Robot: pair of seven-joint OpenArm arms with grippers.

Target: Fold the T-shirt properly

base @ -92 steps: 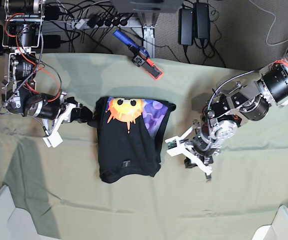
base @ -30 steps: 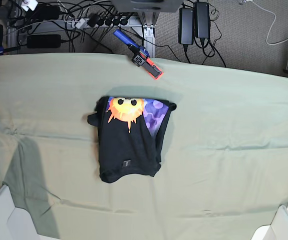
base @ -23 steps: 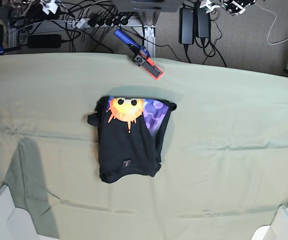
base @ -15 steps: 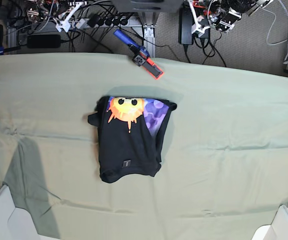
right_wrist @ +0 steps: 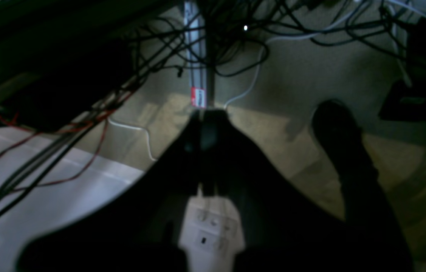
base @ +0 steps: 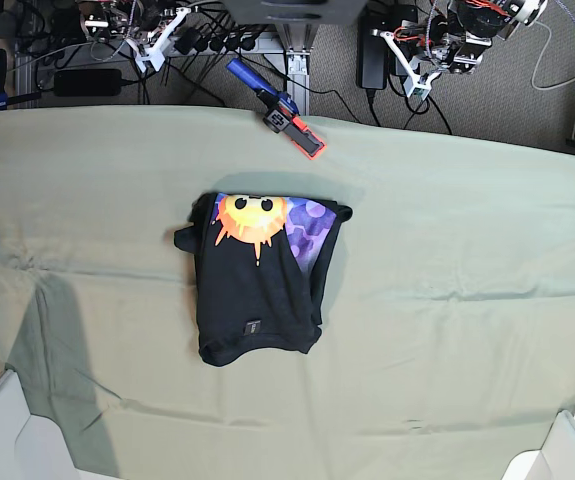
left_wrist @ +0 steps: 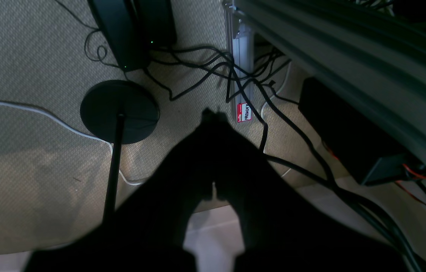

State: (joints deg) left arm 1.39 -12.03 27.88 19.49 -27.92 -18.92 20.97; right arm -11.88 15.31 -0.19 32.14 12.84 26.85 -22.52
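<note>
The black short-sleeved cloth T-shirt [base: 257, 285] lies folded into a compact upright rectangle near the middle of the counter's pale green cloth [base: 467, 300], its orange sun-face and purple print showing along the far edge. Both arms are past the counter's far edge, well apart from the shirt. The left hand [base: 419, 80] at far right and the right hand [base: 150, 57] at far left are both closed, holding nothing. A blue and orange clamp [base: 279, 108] grips the far edge.
</note>
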